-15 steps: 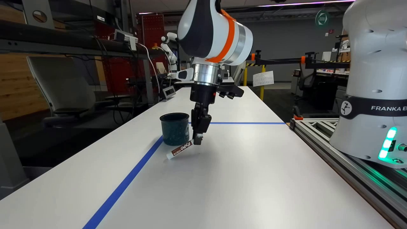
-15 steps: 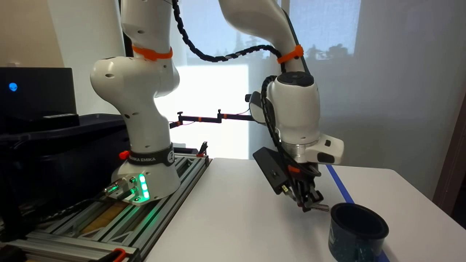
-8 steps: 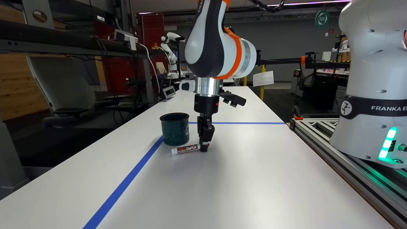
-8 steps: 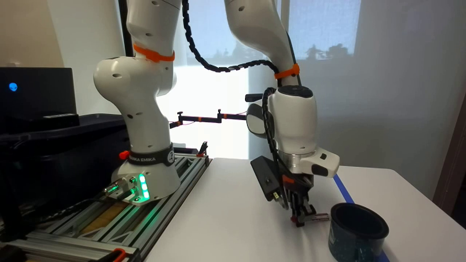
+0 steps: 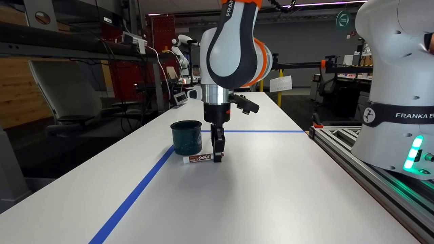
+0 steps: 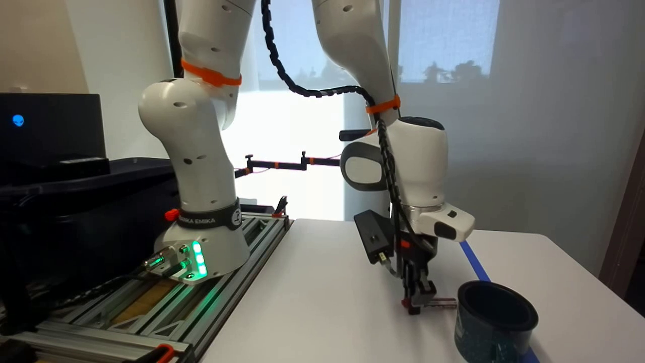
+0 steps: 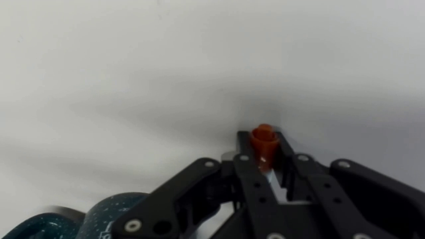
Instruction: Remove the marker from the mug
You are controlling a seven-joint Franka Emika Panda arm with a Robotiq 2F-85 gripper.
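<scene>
Gripper (image 5: 218,156) has swung closer to upright since the earlier frame; the marker (image 5: 199,158) has been lowered and the mug (image 5: 187,138) has stayed put. In an exterior view, the mug stands left of centre, just beside the marker; tape (image 5: 133,194) runs from the mug to the bottom edge, with a chair (image 5: 66,89) at far left. Nearly level, the marker points its white end left, its red end clasped between the fingers (image 7: 244,142).

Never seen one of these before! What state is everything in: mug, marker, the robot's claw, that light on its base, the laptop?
mug: upright, no lid; inside bottom too dark to make out
marker: outside the mug, lying nearly level
claw: closed on the marker's red end
base light: lit green
laptop: lid up, logo showing blue
</scene>
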